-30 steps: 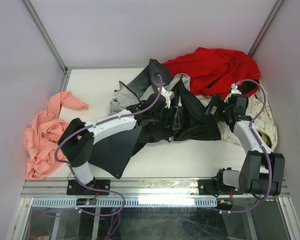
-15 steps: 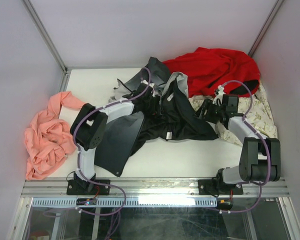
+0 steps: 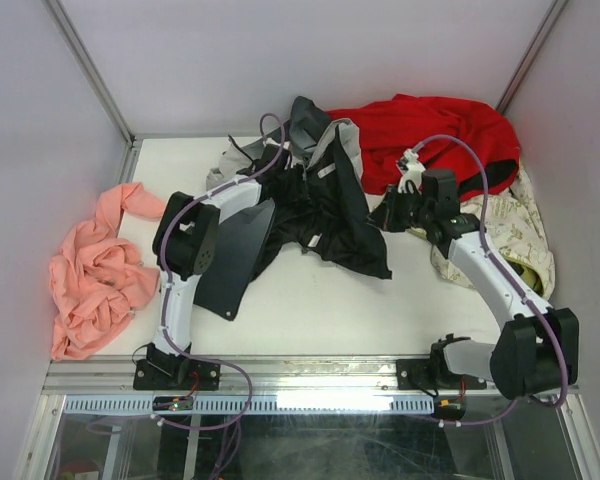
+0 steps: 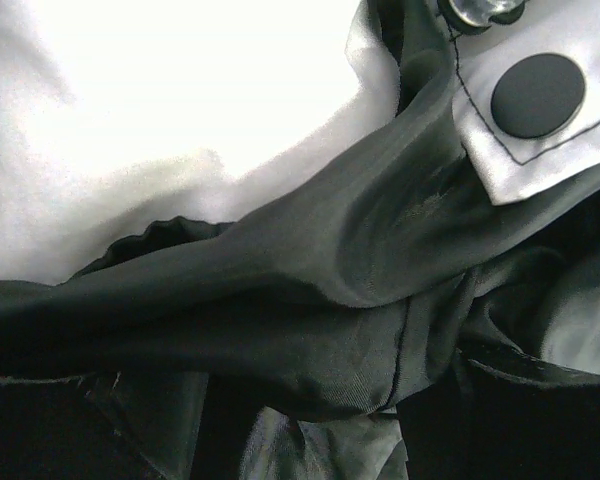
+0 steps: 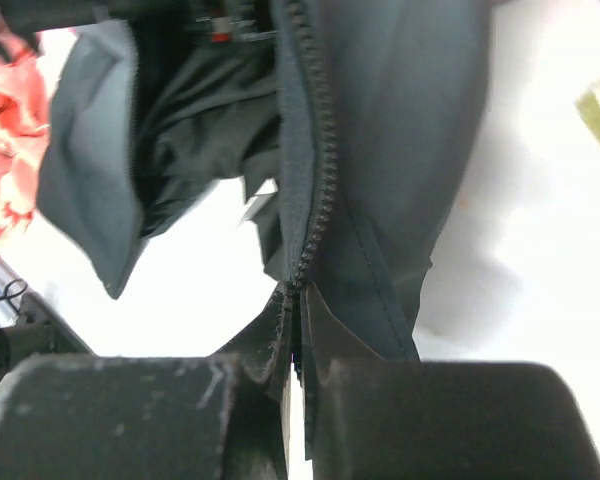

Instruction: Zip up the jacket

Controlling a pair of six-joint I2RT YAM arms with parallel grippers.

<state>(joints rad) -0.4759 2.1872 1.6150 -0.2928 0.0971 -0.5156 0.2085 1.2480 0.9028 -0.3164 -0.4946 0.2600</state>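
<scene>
The jacket (image 3: 325, 205), dark charcoal and light grey with black lining, lies bunched mid-table, its collar end raised at the back. My left gripper (image 3: 293, 172) is buried in its upper folds, fingers hidden. The left wrist view is filled with dark fabric, plus a light grey flap with a black snap button (image 4: 537, 95). My right gripper (image 3: 390, 214) is at the jacket's right edge. In the right wrist view that gripper (image 5: 298, 350) is shut on the fabric at the foot of the zipper (image 5: 320, 180), whose teeth run away from the fingers.
A red garment (image 3: 430, 135) lies behind the right arm, partly over a cream patterned cloth (image 3: 525, 235) at the right wall. A pink cloth (image 3: 90, 270) is heaped at the left wall. White table (image 3: 320, 310) shows in front of the jacket.
The left arm has drawn the jacket back and to the left. The right gripper has moved left to the jacket's edge and closed from wide open onto the zipper edge.
</scene>
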